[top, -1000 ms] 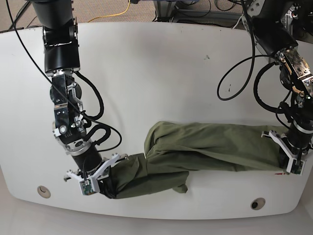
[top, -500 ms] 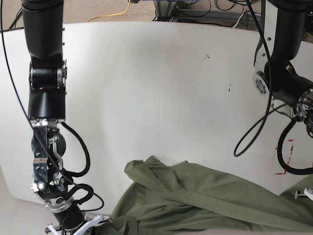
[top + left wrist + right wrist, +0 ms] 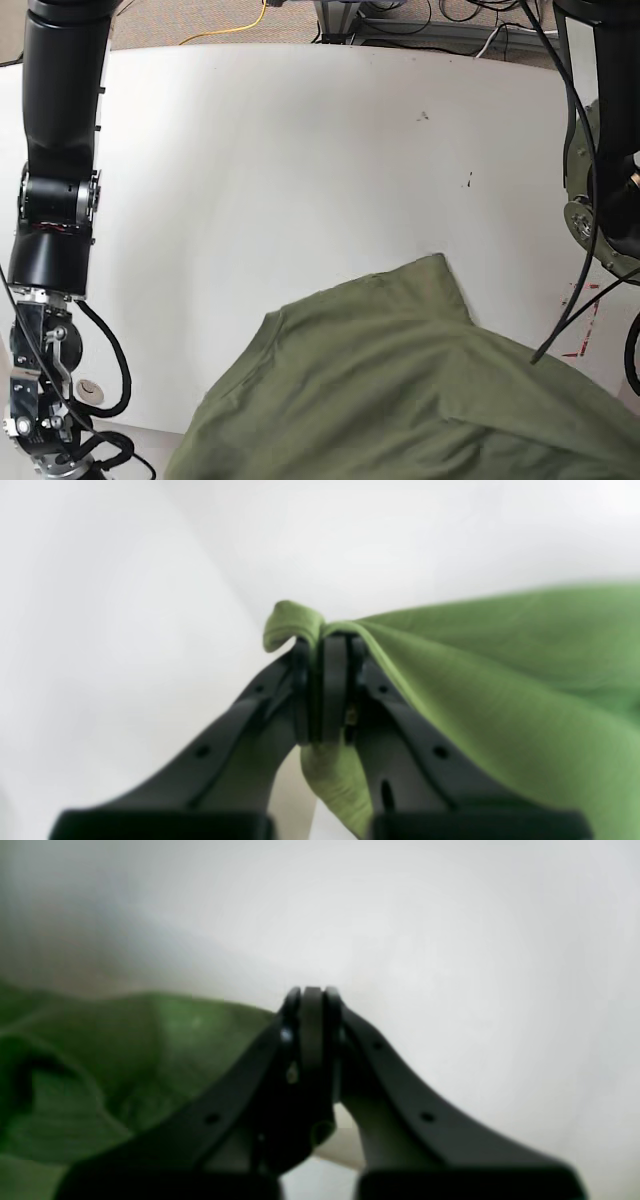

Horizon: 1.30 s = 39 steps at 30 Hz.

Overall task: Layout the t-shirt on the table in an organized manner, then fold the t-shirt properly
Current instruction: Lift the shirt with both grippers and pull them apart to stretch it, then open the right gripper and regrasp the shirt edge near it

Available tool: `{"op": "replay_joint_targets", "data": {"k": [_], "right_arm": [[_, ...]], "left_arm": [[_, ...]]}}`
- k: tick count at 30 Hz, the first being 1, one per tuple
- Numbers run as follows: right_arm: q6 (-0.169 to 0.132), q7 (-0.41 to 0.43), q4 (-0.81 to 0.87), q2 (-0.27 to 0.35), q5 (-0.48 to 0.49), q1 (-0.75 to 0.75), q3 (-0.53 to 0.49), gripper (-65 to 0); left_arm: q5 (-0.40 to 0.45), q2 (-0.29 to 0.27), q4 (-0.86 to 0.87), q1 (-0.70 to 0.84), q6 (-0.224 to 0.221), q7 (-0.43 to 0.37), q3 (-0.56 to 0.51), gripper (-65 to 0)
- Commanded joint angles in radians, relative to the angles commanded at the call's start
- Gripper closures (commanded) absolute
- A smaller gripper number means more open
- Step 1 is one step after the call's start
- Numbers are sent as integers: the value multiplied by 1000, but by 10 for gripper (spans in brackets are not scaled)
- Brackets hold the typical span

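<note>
The olive-green t-shirt [image 3: 380, 380] hangs spread wide over the near part of the white table [image 3: 300, 150], filling the lower right of the base view. Both grippers are below the edge of that view. In the left wrist view my left gripper [image 3: 327, 642] is shut on a fold of the t-shirt [image 3: 500, 680], which pokes out above the tips and stretches away to the right. In the right wrist view my right gripper [image 3: 312, 992] is shut, with the t-shirt [image 3: 100, 1080] running up to its left finger; the pinch itself is dark and blurred.
The arm carrying the right wrist camera [image 3: 55, 220] stands along the left edge, the other arm [image 3: 600, 200] at the right edge. A grommet hole [image 3: 90, 387] sits near the front left. Red tape marks [image 3: 585, 320] lie at the right. Cables [image 3: 230, 25] run behind the table.
Both arms rose toward the camera and their grippers left the base view. The t-shirt went from a stretched band lying near the front edge to a wide raised sheet.
</note>
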<state>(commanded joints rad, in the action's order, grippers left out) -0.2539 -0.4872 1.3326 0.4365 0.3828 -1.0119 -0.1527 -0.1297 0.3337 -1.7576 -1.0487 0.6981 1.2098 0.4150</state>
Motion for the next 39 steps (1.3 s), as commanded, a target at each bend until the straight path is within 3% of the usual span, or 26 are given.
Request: {"op": "replay_joint_targets", "data": {"k": [5, 15, 24, 34, 37, 39], "right_arm": [[0, -12, 71, 3, 0, 140, 18, 0], [3, -15, 282, -9, 0, 571, 184, 0], [9, -15, 483, -97, -9, 939, 298, 0], [11, -15, 595, -190, -11, 1186, 318, 0], [11, -15, 595, -232, -11, 1208, 316, -33], [11, -15, 592, -259, -11, 1211, 302, -106]], "left_arm": [[0, -5, -52, 135, 0, 0, 26, 0], [-2, -3, -121, 451, 0, 0, 83, 0], [-2, -5, -190, 753, 0, 0, 144, 0], [-2, -8, -204, 999, 0, -2, 153, 0], [-2, -8, -206, 1040, 0, -3, 153, 0], [-2, -8, -207, 1063, 0, -3, 153, 0]]}}
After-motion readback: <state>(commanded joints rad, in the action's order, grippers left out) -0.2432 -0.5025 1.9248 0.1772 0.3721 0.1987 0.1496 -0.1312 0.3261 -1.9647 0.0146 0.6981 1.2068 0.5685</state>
